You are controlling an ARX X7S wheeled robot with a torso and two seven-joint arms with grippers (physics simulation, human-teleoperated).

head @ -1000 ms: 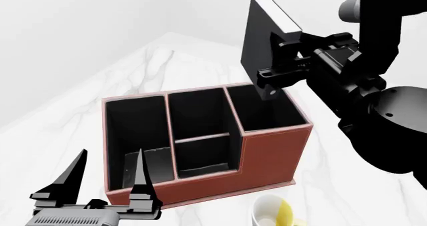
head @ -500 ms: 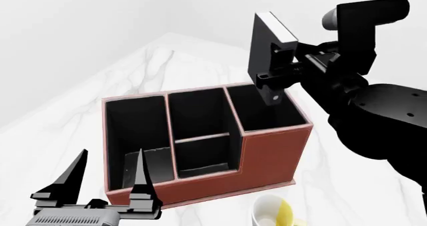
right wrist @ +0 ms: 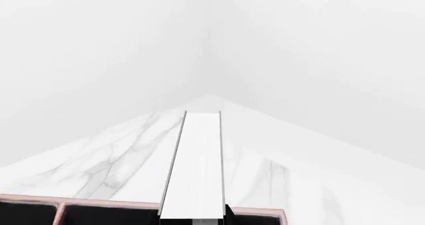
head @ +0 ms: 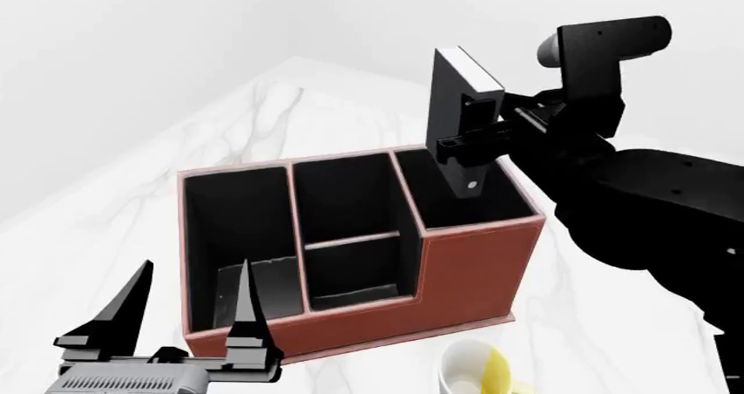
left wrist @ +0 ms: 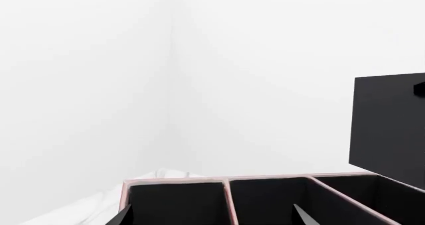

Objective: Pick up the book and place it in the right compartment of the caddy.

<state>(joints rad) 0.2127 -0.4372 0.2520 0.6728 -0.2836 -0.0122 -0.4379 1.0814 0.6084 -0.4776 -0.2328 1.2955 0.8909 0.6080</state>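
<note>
My right gripper (head: 471, 141) is shut on the black book (head: 448, 106), holding it upright over the far edge of the caddy's right compartment (head: 465, 198). The book's lower edge is about level with the caddy's rim. The book's white page edges (right wrist: 196, 165) fill the middle of the right wrist view, with the caddy's rim (right wrist: 265, 216) below. The reddish-brown caddy (head: 465, 272) stands on the white marble table (head: 233, 124). My left gripper (head: 186, 324) is open and empty in front of the caddy's left end. The book (left wrist: 388, 125) also shows in the left wrist view, above the caddy (left wrist: 226, 185).
A white-and-yellow mug (head: 483, 372) stands on the table just in front of the caddy's right end. The caddy's slanted-wall left cell (head: 239, 237) and divided middle cell (head: 348, 228) are next to the right compartment. White walls stand behind the table.
My right gripper has moved the book down and a little left, closer to the right compartment. The right arm has moved lower and farther away. The left arm has not moved.
</note>
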